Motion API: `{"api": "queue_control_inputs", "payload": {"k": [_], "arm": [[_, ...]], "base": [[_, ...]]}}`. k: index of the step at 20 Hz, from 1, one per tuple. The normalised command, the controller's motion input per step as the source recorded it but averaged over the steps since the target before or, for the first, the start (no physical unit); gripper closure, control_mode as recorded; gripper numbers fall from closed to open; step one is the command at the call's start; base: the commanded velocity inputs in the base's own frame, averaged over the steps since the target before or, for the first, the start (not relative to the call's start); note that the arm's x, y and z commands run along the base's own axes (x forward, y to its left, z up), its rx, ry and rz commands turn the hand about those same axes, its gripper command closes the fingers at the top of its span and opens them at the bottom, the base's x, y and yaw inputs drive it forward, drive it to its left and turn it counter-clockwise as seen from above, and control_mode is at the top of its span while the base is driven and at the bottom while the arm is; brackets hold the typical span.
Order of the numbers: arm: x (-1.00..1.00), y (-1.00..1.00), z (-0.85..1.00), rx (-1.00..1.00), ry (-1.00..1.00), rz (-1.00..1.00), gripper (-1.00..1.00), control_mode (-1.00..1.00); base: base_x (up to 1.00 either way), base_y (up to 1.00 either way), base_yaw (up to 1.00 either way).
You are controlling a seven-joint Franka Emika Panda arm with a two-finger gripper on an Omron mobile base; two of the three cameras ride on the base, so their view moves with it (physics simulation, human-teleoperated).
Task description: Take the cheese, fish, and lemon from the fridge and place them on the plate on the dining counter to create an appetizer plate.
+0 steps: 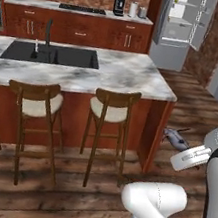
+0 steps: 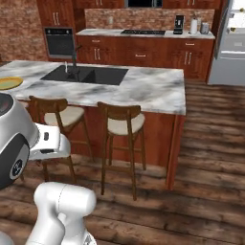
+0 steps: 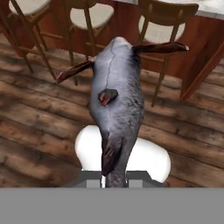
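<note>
Clearly, the gripper point(image 3: 116, 180) is pinched tight on the fish point(image 3: 116, 109), which juts out from between the fingertips along the hand view, tail end clamped low in the picture and the grey body reaching up toward the stools. Two dark brown fins splay to either side near the far end, and a small reddish-brown fin sits midway along the body. In the left base view the fish point(image 1: 176, 138) shows as a small grey shape hanging above the wooden floor, just beyond the white wrist and near the corner of the dining counter point(image 1: 122, 75).

The dining counter is a veined marble island on a reddish-brown base, with a dark sink point(image 1: 52, 54) and a black faucet point(image 1: 47, 33) set in its top. Wooden stools point(image 1: 111, 112) with pale cushions stand along its near side. In the right base view the plate point(image 2: 9, 83), yellow-rimmed, lies on the marble at the far left edge of the picture, just above the arm in view.

The fridge point(image 1: 180, 27) stands at the back right of the left base view with its door swung open, white shelves showing inside. Along the back wall runs a counter with a stovetop point(image 1: 82, 9), a black coffee machine point(image 1: 119, 5) and pale canisters beside it.
</note>
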Motion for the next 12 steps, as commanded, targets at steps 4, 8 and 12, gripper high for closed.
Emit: {"api": "queue_control_inputs", "payload": {"k": [4, 8, 12], "arm": [[0.00, 0.00, 0.00, 0.00, 0.00, 0.00, 1.00, 1.00], [0.00, 0.00, 0.00, 0.00, 0.00, 0.00, 1.00, 1.00], [0.00, 0.00, 0.00, 0.00, 0.00, 0.00, 1.00, 1.00]], "base": [[-0.31, 1.00, 0.00], [-0.14, 1.00, 0.00], [0.00, 1.00, 0.00]]}}
